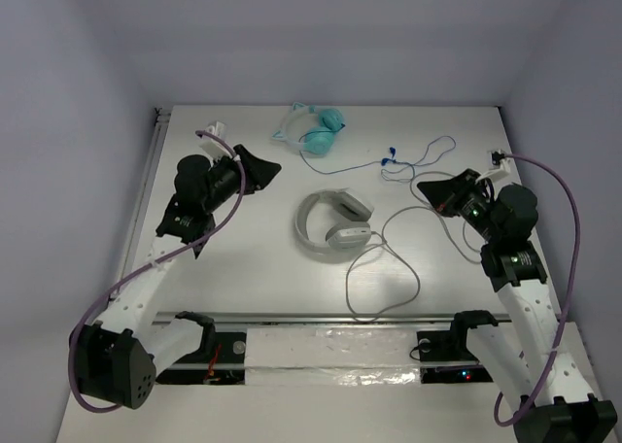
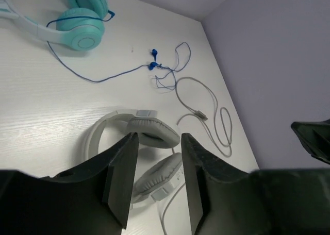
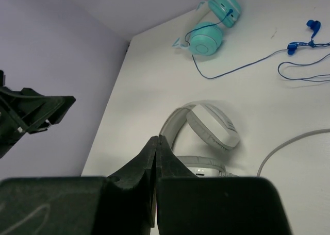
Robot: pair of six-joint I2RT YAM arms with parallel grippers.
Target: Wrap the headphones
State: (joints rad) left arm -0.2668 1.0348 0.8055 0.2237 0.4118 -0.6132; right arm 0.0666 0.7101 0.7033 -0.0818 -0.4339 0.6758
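Observation:
The white headphones (image 1: pixel 330 224) lie flat mid-table, ear cups folded in. They also show in the left wrist view (image 2: pixel 95 134) and the right wrist view (image 3: pixel 214 124). Their thin pale cable (image 1: pixel 389 258) trails in loose loops to the right and toward the near edge, and shows in the left wrist view (image 2: pixel 206 98) and the right wrist view (image 3: pixel 289 142). My left gripper (image 1: pixel 267 166) hovers left of the headphones, open and empty (image 2: pixel 159 137). My right gripper (image 1: pixel 425 188) hovers to their right, above the cable, shut and empty (image 3: pixel 157 138).
Teal cat-ear headphones (image 1: pixel 321 130) lie at the back centre, also in the left wrist view (image 2: pixel 80 26). Blue-wired earbuds (image 1: pixel 391 154) lie tangled to the right of them, their wire reaching the teal pair. A shiny strip (image 1: pixel 330 351) runs along the near edge. Walls enclose three sides.

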